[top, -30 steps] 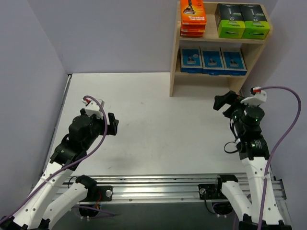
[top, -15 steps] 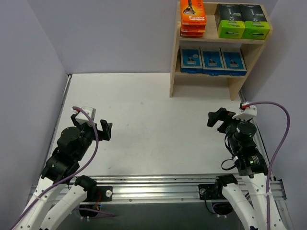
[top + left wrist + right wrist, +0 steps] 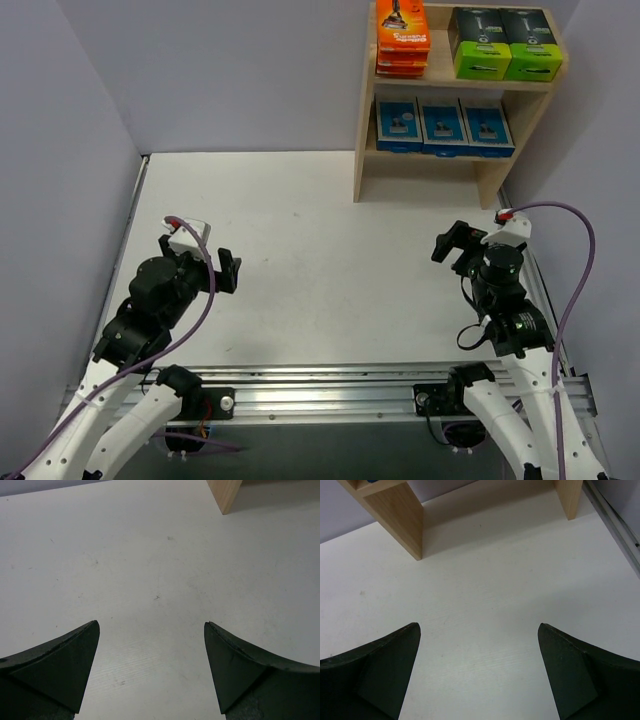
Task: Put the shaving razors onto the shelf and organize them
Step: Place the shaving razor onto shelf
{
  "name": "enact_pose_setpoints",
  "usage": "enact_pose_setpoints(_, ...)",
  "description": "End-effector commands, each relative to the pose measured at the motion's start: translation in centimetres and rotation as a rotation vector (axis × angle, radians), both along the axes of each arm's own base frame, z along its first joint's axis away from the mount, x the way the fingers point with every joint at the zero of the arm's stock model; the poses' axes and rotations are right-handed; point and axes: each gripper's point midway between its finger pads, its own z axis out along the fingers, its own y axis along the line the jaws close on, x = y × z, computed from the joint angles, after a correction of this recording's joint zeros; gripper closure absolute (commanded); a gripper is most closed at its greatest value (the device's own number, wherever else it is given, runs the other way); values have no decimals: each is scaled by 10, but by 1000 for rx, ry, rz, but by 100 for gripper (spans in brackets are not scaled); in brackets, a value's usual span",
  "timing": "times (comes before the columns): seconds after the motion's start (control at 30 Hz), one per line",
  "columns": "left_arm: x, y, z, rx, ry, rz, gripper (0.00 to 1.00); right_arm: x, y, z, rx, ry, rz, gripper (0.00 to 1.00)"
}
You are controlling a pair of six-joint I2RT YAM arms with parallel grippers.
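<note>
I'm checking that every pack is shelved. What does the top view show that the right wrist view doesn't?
Top only: orange packs and black-and-green boxes on the shelf's upper tier, three blue cards below, the left gripper. Right wrist only: its fingers' inner faces. Both: shelf side panels, table, right gripper.

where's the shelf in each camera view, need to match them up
Top external: the shelf stands at the upper right, packs on both tiers.
Left wrist: only one wooden foot at the top edge, right of centre.
Right wrist: two side-panel bottoms along the top, left and right.
Shared landmark: the foot of its left-hand panel.
</note>
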Motion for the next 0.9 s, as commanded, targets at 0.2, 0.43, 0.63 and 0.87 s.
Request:
enact_pose_setpoints(0.2, -1, -8, 11, -16, -36, -48, 6, 5, -17, 10, 3, 42, -141, 0)
enact_pose_setpoints(0.43, 2, -7, 9, -8, -26, -34, 6, 1, -24, 13, 20, 21, -190, 0)
enact_pose_setpoints(0.63, 2, -4, 9, -4, -28, -24, 6, 4, -18, 8, 17, 41, -173, 0)
enact_pose_setpoints(0.87, 2, -3, 8, -5, -31, -13, 6, 5, -16, 5, 10, 51, -165, 0)
